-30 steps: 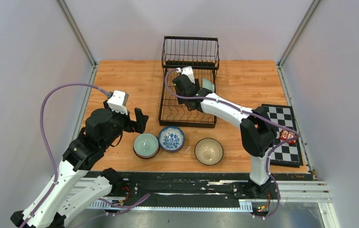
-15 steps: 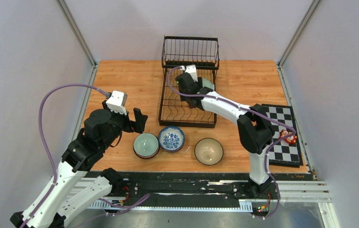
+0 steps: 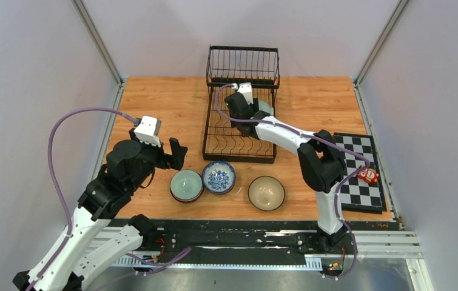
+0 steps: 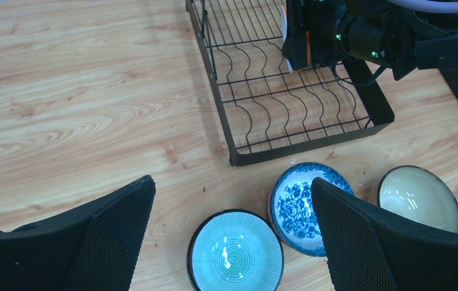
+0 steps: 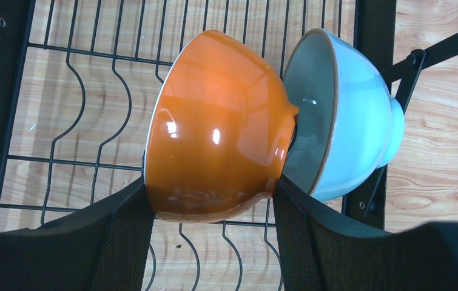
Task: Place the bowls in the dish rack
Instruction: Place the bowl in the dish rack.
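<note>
The black wire dish rack (image 3: 238, 157) stands at the back centre of the table. My right gripper (image 3: 250, 114) is inside it, shut on an orange bowl (image 5: 214, 127) held on edge over the slotted base, one finger on each side. A pale celadon bowl (image 5: 347, 121) stands on edge just right of it, touching it. My left gripper (image 4: 232, 194) is open and empty, hovering above a teal-green bowl (image 4: 236, 254) and a blue-and-white bowl (image 4: 302, 209). A cream bowl (image 3: 266, 193) sits to their right.
A black-and-white checkered board (image 3: 360, 176) lies at the right edge with a small red-and-white object (image 3: 369, 176) on it. The rack's upper wire basket (image 3: 242, 63) is at the back. Grey walls close in the table on three sides.
My right gripper has moved slightly toward the back right of the rack with the orange bowl, closer to the pale bowl. The left arm has barely shifted.
</note>
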